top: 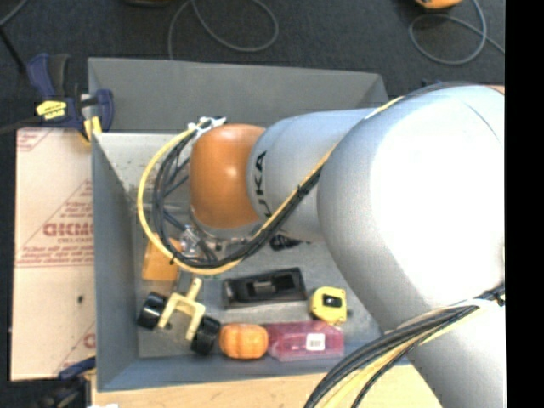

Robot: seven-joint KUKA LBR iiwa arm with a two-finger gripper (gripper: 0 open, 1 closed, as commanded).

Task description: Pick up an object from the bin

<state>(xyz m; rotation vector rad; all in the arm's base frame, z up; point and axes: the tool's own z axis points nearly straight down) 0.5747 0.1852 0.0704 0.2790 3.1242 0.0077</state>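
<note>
The arm (399,219) reaches into the grey bin (115,253) from the right edge. Its rounded orange cover (223,177), ringed by yellow and black cables (151,185), hangs over the left half of the bin floor. The end effector (185,246) sits below that cover, mostly hidden by it and the cables, so I cannot tell whether it is released or clenched.

The nearest thing is a tan-orange block (158,264) by the bin's left wall, just beside the end effector and partly under the cable loop.

Along the bin's lower edge, from the left corner, lie:
- a cream frame with black wheels (180,314)
- a small orange pumpkin-shaped thing (244,342)
- a pink packet with a white label (306,341)

Above the packet are a yellow tape measure (329,304) and a long black rectangular thing (263,286).
</note>
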